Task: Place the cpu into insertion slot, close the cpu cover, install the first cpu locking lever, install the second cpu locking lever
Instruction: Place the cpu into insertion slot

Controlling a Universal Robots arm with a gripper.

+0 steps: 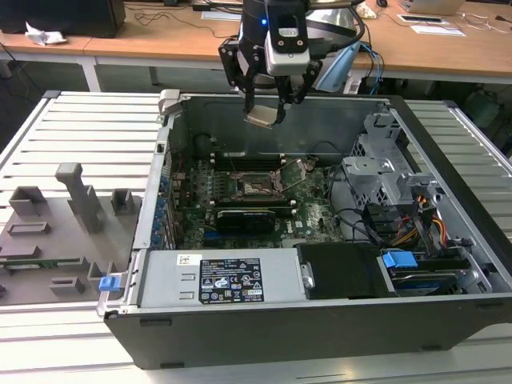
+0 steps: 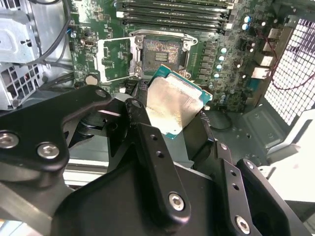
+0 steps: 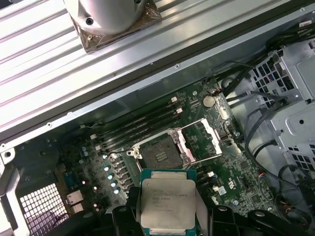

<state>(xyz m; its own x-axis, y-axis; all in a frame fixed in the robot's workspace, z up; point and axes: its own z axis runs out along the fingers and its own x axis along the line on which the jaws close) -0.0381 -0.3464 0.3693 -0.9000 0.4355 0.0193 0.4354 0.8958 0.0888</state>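
- End effector (image 1: 265,112) closed on the cpu (image 1: 262,119), gripping 2 opposite edges.
- The cpu hangs above the bare insertion slot (image 1: 258,189); cpu cover (image 3: 214,133) swung open.

tool (image 1: 265,114) was black, with angular linked fingers (image 2: 147,147) | silver round-headed screws (image 2: 176,200) dotted the fingers | silver-grey wrist housing (image 1: 288,36) sat above the tool | small blue light (image 1: 264,20) glowed, also above the tool
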